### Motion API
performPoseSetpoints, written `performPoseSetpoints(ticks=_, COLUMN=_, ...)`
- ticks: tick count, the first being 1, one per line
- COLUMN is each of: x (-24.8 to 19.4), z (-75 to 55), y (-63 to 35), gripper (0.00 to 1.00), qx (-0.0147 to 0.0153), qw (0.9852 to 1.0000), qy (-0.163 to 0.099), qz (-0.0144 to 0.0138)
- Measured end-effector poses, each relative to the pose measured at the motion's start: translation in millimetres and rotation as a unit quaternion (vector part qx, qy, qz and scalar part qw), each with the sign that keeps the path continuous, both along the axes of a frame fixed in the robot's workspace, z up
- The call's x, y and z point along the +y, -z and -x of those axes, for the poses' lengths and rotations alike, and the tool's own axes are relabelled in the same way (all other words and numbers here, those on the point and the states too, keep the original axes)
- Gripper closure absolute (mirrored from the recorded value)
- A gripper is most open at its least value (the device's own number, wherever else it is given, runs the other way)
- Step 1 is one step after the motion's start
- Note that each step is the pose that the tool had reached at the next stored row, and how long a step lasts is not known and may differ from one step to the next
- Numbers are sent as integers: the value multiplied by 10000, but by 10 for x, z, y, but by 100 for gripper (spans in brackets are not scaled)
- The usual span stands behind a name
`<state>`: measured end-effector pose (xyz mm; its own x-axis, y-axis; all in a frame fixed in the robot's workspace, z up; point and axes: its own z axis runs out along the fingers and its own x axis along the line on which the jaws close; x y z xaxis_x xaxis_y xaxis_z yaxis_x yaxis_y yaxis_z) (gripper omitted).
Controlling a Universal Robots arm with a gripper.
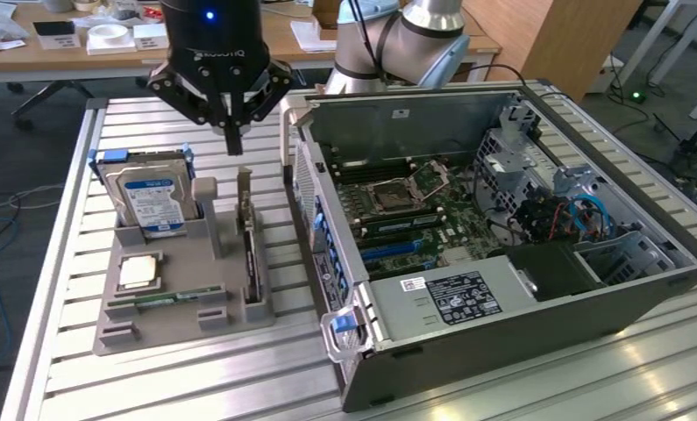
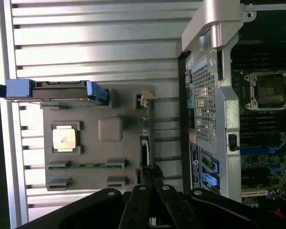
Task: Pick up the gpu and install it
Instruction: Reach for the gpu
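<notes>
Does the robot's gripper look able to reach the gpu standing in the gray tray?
Probably yes: the gripper hangs just above the gpu in the gray tray, and nothing covers the card's top edge. Its jaws are shut, though.

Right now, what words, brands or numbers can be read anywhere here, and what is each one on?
"ROBOTIQ": on the body of the gripper.
Blue-white label on the hard drive: print too small to read.
Black label on the power supply: too small to read.
The white sticker beside that label: unreadable.
</notes>
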<state>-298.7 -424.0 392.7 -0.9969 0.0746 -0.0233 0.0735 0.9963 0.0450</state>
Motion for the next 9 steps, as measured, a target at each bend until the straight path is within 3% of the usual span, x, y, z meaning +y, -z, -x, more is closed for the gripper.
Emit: performPoseSetpoints(ticks=9, x=-120, z=19, y=0, gripper=89, qx=0, qw=10000, qy=0, qz=0)
